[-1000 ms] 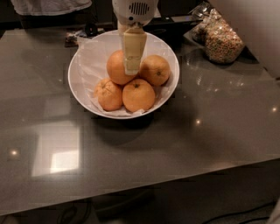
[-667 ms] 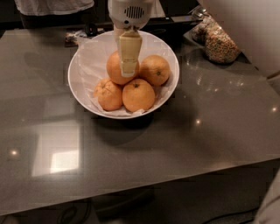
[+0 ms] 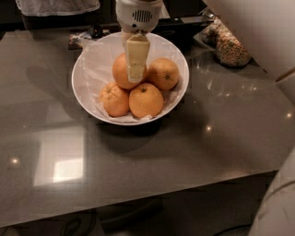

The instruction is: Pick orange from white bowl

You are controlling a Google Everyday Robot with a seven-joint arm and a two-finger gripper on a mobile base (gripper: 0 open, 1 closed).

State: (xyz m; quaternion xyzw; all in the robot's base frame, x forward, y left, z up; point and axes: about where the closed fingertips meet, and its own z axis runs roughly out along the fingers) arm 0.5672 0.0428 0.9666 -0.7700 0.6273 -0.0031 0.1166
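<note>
The white bowl [image 3: 91, 69] stands on the grey table at the back centre, lined with crinkled white paper and holding several oranges. The orange [image 3: 120, 72], the largest and roundest, sits at the back left of the pile. My gripper [image 3: 136, 76] hangs straight down from its white wrist housing [image 3: 138, 14] over the bowl, and its cream tip lies in front of this orange's right side. Whether it touches the orange is hidden.
Three other oranges lie in the bowl: back right [image 3: 163, 73], front centre [image 3: 145, 100], front left [image 3: 114, 99]. A clear bag of grainy food [image 3: 229, 49] lies at the back right. My white arm [image 3: 258, 32] fills the right edge. Dark clutter [image 3: 82, 38] sits behind the bowl.
My gripper has shifted slightly to the left over the large orange. The oranges and the bowl have not moved.
</note>
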